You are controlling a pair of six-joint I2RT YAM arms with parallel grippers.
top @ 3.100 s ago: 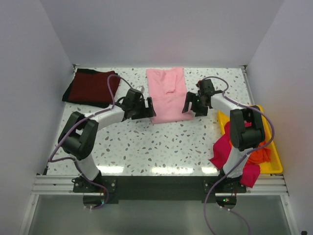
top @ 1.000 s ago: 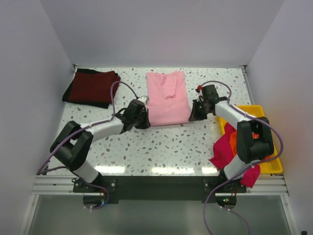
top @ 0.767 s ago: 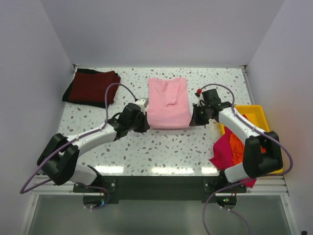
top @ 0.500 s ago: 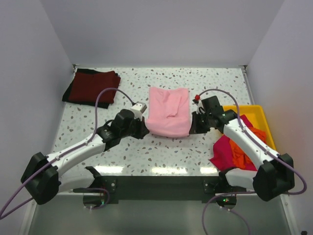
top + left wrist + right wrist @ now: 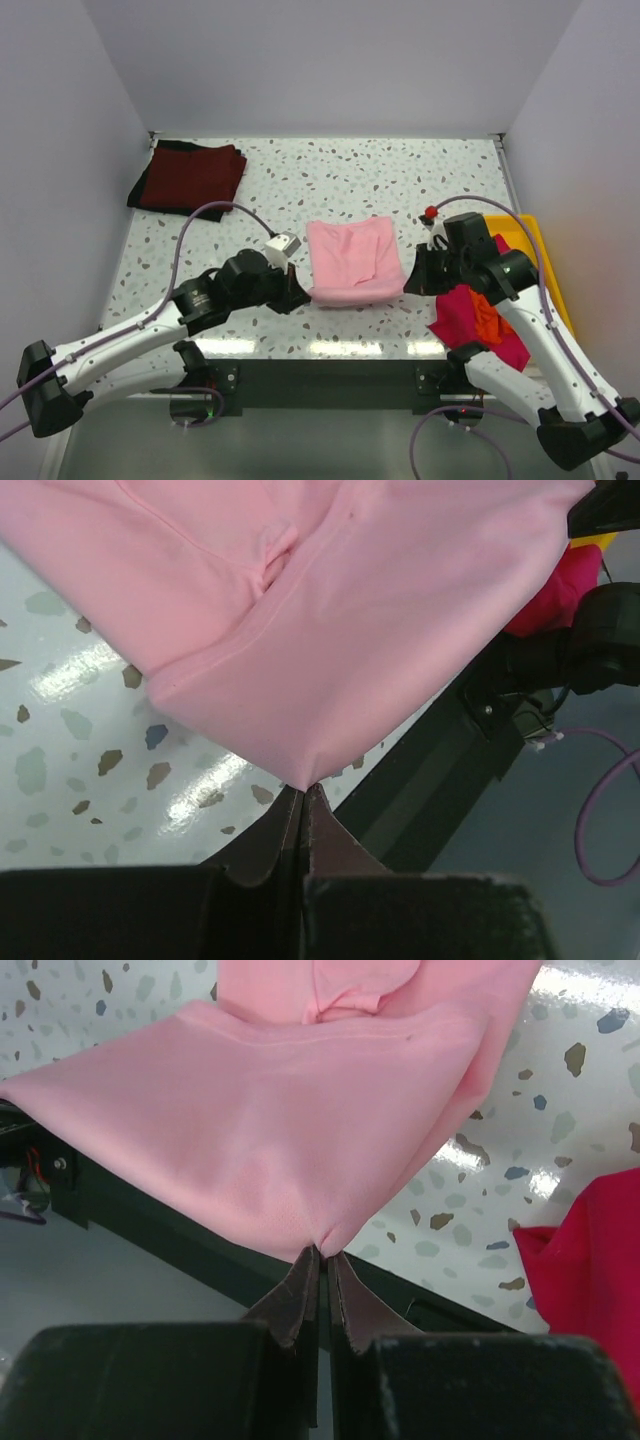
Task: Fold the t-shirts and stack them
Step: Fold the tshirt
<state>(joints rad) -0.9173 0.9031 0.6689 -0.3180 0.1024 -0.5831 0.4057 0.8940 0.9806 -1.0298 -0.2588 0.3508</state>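
Mid-fold: left gripper and right gripper each clamped tight on a near corner of the pink tee; next, probably lift both together and lay them over its far edge.

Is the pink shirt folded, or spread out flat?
Partly folded: the pink shirt is a compact rectangle with doubled layers showing, its two near corners pinched by the left gripper and the right gripper.

White links, black joints showing on left arm and right arm. A purple cable trailing behind each set of fingers, these tapering dark brown. A silver block sitting behind left fingers; a red knob behind right.
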